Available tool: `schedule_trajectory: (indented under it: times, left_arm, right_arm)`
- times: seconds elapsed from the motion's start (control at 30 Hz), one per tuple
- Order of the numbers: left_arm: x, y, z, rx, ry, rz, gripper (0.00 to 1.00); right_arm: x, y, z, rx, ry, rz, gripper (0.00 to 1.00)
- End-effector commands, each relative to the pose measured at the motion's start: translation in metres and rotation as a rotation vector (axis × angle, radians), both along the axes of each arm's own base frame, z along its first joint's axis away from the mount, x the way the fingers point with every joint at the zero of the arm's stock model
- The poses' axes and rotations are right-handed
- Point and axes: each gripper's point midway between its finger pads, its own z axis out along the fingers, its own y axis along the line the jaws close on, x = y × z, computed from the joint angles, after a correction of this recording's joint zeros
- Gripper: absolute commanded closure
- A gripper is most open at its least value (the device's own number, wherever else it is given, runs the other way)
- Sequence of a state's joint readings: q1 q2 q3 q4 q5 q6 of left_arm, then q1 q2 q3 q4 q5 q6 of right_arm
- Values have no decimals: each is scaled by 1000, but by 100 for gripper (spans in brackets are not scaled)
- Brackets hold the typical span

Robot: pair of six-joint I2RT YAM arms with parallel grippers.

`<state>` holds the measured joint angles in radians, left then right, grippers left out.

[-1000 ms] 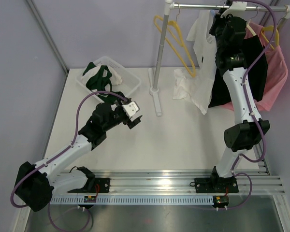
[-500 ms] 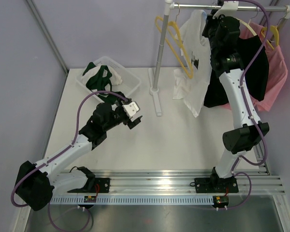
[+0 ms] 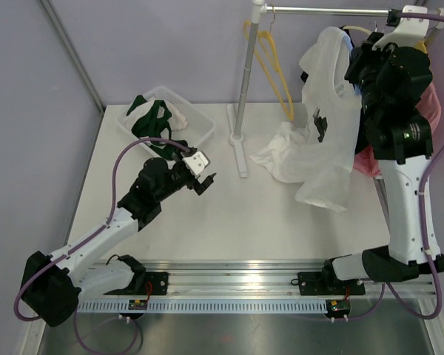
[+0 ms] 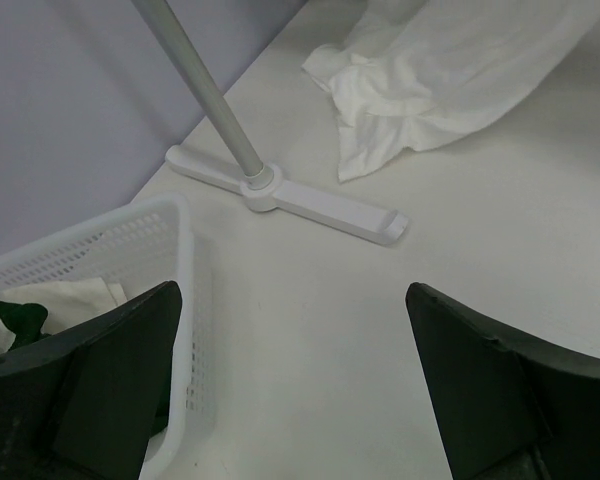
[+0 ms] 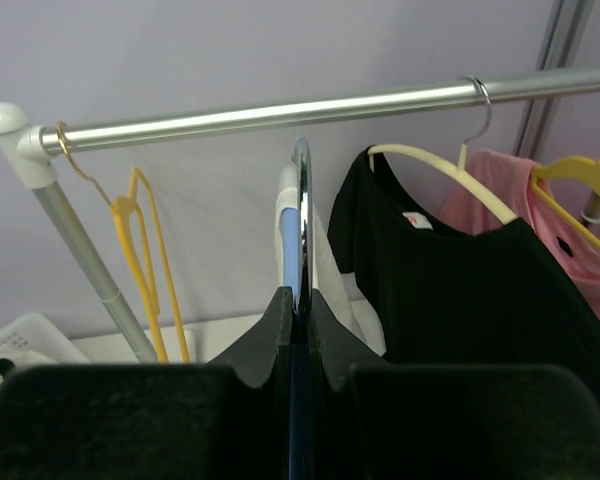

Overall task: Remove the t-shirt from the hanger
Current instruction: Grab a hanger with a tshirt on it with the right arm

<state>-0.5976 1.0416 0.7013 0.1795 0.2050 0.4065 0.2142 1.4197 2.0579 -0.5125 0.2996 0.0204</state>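
Top view: finds the white t-shirt [image 3: 329, 118] hanging high beside the right arm [image 3: 399, 148], below the rail [image 3: 318, 9], hem pooling on the white counter [image 3: 281, 222]; shows the left pincer [image 3: 203, 176] spread wide, holding nothing, near a basket [image 3: 196, 112] of clothes; pale lilac walls around.
Left wrist view: looks across the counter to the rack foot [image 4: 320, 205] and the crumpled hem.
Right wrist view: has the right pincer [image 5: 300, 295] clamped on the hanger [image 5: 300, 200] hook, seemingly clear of the rail; black shirt [image 5: 450, 290] and pink shirt [image 5: 492, 185] alongside.
Judged partway: hanger in hand, t-shirt not yet off it.
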Motion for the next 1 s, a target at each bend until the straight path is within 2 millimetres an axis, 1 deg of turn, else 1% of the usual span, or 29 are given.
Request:
schedule_trajectory:
  times: [0.0,0.07,0.1,0.17,0.2,0.27,0.3,0.37,0.4,0.43,0.47,0.5,0.53,0.57,0.6,0.63,0.67,0.7,0.73,0.77,0.8,0.83,0.87,0.9,0.93,0.97]
  left_arm:
    - [5,2,47,-104,-75,45,1]
    - [1,0,48,-111,-73,24,1]
    - [-1,-1,48,-111,-71,13,1]
    - [-5,-3,48,-112,-69,-10,1]
    - [-7,-3,49,-114,-71,-16,1]
    - [-11,-5,51,-119,-74,-34,1]
    - [-12,-5,51,-120,-76,-39,1]
    - [-15,-4,54,-127,-85,-41,1]
    - [-14,-3,55,-140,-87,-33,1]
    - [-14,-2,56,-144,-90,-30,1]
    - [-17,-2,58,-148,-96,-38,1]
    - [-19,-2,57,-148,-94,-45,1]
    - [-21,-3,58,-150,-95,-61,1]
    - [-24,-3,60,-153,-100,-66,1]
    - [-25,-3,61,-157,-100,-70,1]
    - [-27,-4,60,-157,-98,-81,1]
    - [-28,-4,60,-156,-99,-85,1]
    - [-29,-4,61,-157,-102,-89,1]
    - [-30,-5,60,-159,-102,-98,1]
    - [-31,-5,60,-159,-102,-101,1]
    - [-31,-6,59,-158,-103,-107,1]
    - [-33,-8,59,-158,-102,-118,1]
    - [-34,-9,57,-156,-98,-125,1]
    - [-34,-9,55,-151,-97,-130,1]
    - [-34,-10,55,-149,-96,-138,1]
    - [-35,-11,54,-147,-98,-144,1]
  right_arm:
    - [-25,-6,-14,50,47,-8,100]
    - [-35,-8,-21,56,71,-11,100]
    - [-40,-10,-29,51,112,-20,100]
    - [-49,-14,-36,87,149,-44,100]
    - [-54,-16,-47,86,194,-53,100]
    - [-61,-13,-53,97,226,-31,100]
    - [-66,-12,-61,105,259,-29,100]
    - [-76,-10,-66,135,279,-12,100]
    - [-79,-6,-76,139,312,6,100]
    - [-82,-5,-81,146,321,12,100]
    - [-94,-6,-80,160,304,23,100]
    - [-93,-4,-98,174,336,23,100]
    - [-107,-3,-96,190,314,44,100]
    - [-111,-2,-102,202,316,54,100]
    - [-111,0,-121,202,348,61,100]
    - [-122,1,-121,211,331,77,100]
    - [-126,1,-126,226,333,79,100]
    - [-126,4,-143,230,365,88,100]
    - [-135,5,-144,235,352,109,100]
    - [-137,9,-151,239,358,129,100]
    - [-134,18,-169,239,388,176,100]
    - [-141,23,-171,243,374,211,100]
    - [-141,29,-179,250,379,246,100]
    - [-137,35,-197,254,402,272,100]
    - [-143,48,-200,264,401,347,100]
    - [-140,53,-215,273,420,371,100]
